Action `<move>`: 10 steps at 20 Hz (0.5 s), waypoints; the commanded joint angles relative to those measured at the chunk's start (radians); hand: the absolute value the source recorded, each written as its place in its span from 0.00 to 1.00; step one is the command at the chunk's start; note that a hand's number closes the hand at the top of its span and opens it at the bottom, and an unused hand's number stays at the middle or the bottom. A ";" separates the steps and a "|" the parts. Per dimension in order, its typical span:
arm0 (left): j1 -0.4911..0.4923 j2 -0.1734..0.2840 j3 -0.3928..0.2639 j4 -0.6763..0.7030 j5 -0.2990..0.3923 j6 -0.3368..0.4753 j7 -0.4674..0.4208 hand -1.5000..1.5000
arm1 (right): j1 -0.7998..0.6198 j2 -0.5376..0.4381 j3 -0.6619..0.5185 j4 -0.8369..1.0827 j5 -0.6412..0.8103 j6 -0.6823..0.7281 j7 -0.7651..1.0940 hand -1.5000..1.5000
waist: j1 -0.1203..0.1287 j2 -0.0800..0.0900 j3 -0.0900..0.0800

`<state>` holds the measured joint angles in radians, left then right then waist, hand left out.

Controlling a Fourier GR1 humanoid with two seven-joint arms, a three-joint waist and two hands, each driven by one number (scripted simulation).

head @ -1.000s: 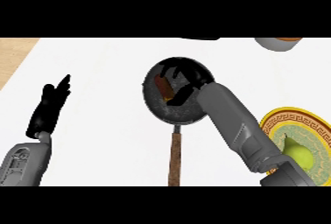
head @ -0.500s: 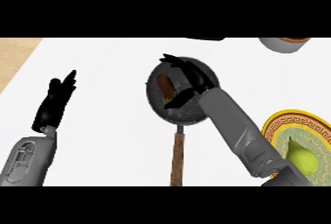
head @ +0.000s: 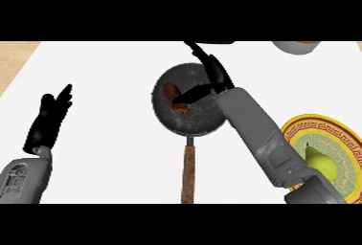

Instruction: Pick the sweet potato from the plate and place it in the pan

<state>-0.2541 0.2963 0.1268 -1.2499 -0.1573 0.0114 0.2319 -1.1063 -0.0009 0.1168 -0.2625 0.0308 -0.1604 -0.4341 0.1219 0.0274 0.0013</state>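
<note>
The brown sweet potato [head: 174, 94] lies inside the dark pan [head: 182, 119], toward its left side. My right hand [head: 213, 72] is raised over the pan's right rim with fingers straightened upward; its thumb reaches toward the sweet potato without holding it. The pan's wooden handle [head: 188, 172] points toward me. The yellow patterned plate [head: 322, 158] sits at the right edge, partly hidden by my right forearm, with a green pear [head: 322, 165] on it. My left hand [head: 50, 122] rests open at the left, fingers up.
A grey bowl [head: 295, 46] shows at the top right corner. A dark object [head: 212, 42] is cut off at the top edge behind my right hand. The wooden counter edge [head: 14, 57] runs along the far left.
My right hand has let go of the sweet potato in the pan, opened its fingers and lifted up and back. The left hand has barely moved.
</note>
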 commanded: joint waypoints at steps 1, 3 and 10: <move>0.047 0.029 0.041 0.000 0.017 -0.004 -0.030 0.50 | -0.051 -0.019 -0.051 0.040 -0.027 -0.007 0.009 0.00 | -0.056 -0.008 -0.001; 0.027 0.034 0.043 -0.040 0.020 0.001 0.025 0.50 | -0.029 -0.114 -0.081 0.059 -0.047 0.043 -0.019 0.00 | -0.056 -0.006 0.000; 0.025 0.032 0.051 -0.031 0.020 0.004 0.023 0.50 | 0.020 -0.299 -0.131 0.092 -0.075 0.237 -0.116 0.00 | -0.077 -0.004 0.001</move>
<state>-0.2011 0.3166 0.1703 -1.2696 -0.1400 0.0164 0.2214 -1.1288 -0.1921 0.0071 -0.1909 -0.0339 -0.0255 -0.4865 0.0575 0.0214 0.0010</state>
